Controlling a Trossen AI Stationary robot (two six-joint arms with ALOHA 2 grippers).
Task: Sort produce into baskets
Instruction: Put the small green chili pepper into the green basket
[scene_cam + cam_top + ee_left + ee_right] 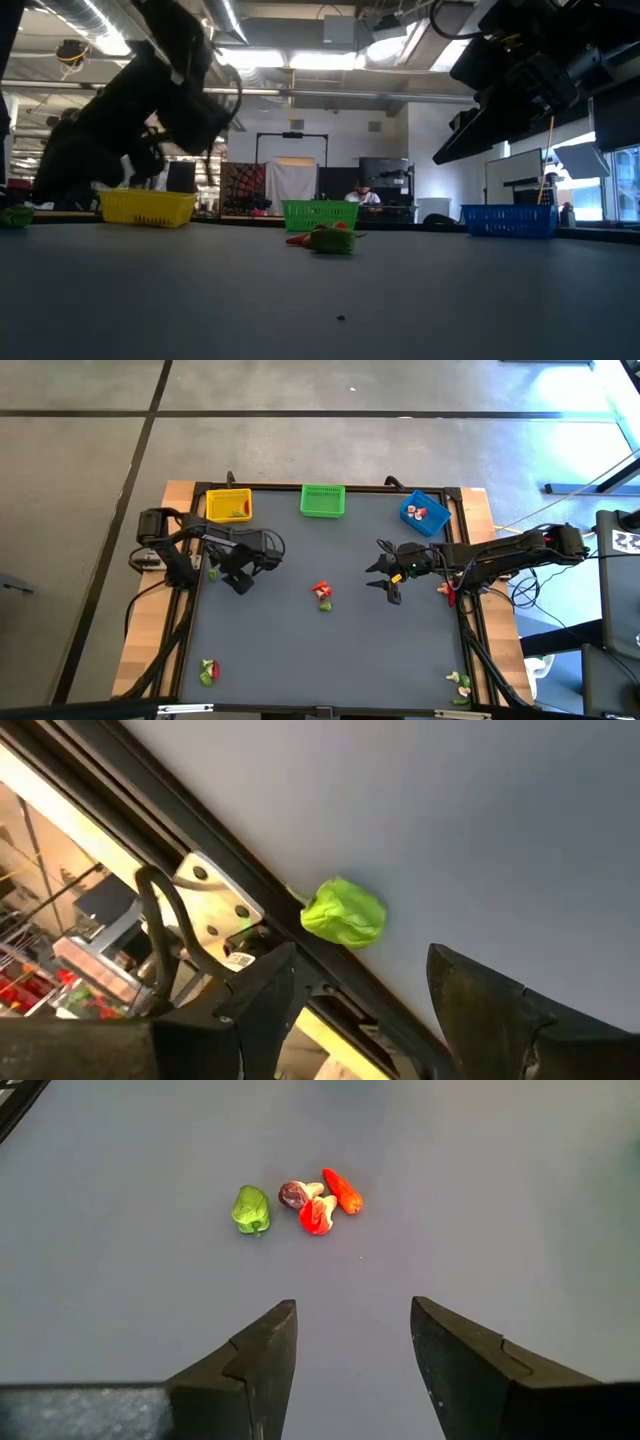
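Note:
A small cluster of produce (pixel 322 593) lies on the grey mat mid-table: a green pepper (pixel 250 1210), a brown-and-cream piece (pixel 296 1193) and two red pieces (pixel 330 1202). My right gripper (pixel 352 1342) is open and empty, to the table's right of the cluster and pointing at it (pixel 381 580). My left gripper (pixel 365 1010) is open and empty near the table's left edge (pixel 230 575), facing a lone green piece (pixel 343 913) that lies on the mat by the frame rail. The yellow basket (pixel 228 505), green basket (pixel 322 500) and blue basket (pixel 425 513) stand along the far edge.
More produce lies at the near left corner (pixel 207 671), at the near right corner (pixel 459 683), and an orange piece (pixel 445 590) by the right rail. The yellow and blue baskets hold a few pieces. A black frame rail (pixel 230 870) borders the mat.

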